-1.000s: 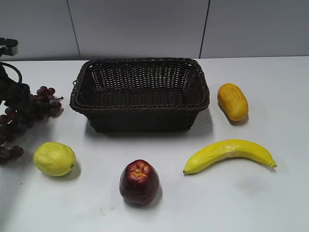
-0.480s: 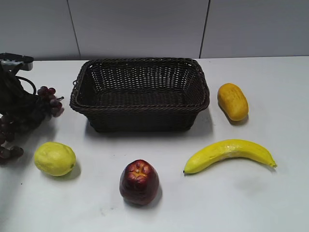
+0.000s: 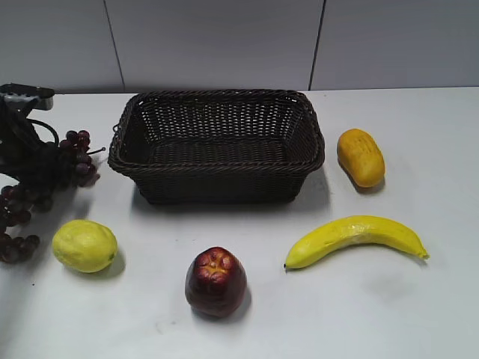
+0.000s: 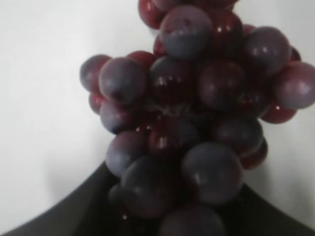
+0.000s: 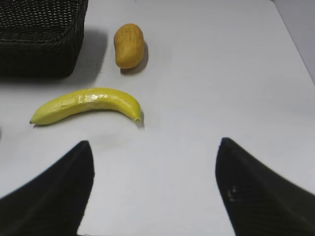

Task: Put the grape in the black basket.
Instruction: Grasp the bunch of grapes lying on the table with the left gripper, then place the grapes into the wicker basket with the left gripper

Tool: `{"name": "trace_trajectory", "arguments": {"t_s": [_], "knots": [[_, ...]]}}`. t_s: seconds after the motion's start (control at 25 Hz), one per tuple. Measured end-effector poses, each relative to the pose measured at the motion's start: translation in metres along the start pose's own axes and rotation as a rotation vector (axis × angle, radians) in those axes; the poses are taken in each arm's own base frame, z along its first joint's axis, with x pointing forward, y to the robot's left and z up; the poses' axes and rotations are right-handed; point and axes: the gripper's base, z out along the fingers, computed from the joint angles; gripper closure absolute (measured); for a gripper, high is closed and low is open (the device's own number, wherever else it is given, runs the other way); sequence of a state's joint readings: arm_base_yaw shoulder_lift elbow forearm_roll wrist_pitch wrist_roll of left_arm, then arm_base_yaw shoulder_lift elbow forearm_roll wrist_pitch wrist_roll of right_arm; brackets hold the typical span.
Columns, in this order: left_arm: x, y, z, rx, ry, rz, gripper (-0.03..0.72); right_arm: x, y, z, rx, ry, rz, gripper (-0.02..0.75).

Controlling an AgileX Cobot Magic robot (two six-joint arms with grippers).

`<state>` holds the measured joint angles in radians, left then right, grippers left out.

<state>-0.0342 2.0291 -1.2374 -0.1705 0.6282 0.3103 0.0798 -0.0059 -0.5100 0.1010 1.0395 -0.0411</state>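
We see the long bunch of dark purple-red grapes (image 3: 46, 172) at the white desk's (image 3: 359, 314) left edge, beside the dark woven wicker basket (image 3: 217, 143); our left hand (image 3: 26, 146) has closed on it, gripping it at the desk top. Our right hand (image 5: 155, 191) gapes wide, holding nothing.

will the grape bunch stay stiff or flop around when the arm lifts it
Probably floppy: the grape is a loose string of many small round berries trailing down past the lemon, so its tail should dangle and swing. The smooth round berries may also slip in the left gripper's hold.
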Motion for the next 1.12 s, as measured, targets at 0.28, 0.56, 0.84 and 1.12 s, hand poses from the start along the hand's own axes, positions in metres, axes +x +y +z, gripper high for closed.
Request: {"name": "trace_trajectory", "arguments": {"t_s": [0.28,0.56,0.84,1.12], "knots": [[0.0,-0.001,-0.002,0.011,0.026,0.001,0.419,0.0,0.0,0.0,0.0,0.0,0.0,0.153],[-0.014,-0.006,-0.058,0.031,-0.024,0.006,0.42,0.0,0.0,0.0,0.0,0.0,0.0,0.153],[-0.043,-0.029,-0.179,0.069,-0.244,0.057,0.421,0.0,0.0,0.0,0.0,0.0,0.0,0.153],[-0.068,-0.098,-0.258,0.126,-0.455,0.25,0.426,0.0,0.0,0.0,0.0,0.0,0.0,0.153]]}}
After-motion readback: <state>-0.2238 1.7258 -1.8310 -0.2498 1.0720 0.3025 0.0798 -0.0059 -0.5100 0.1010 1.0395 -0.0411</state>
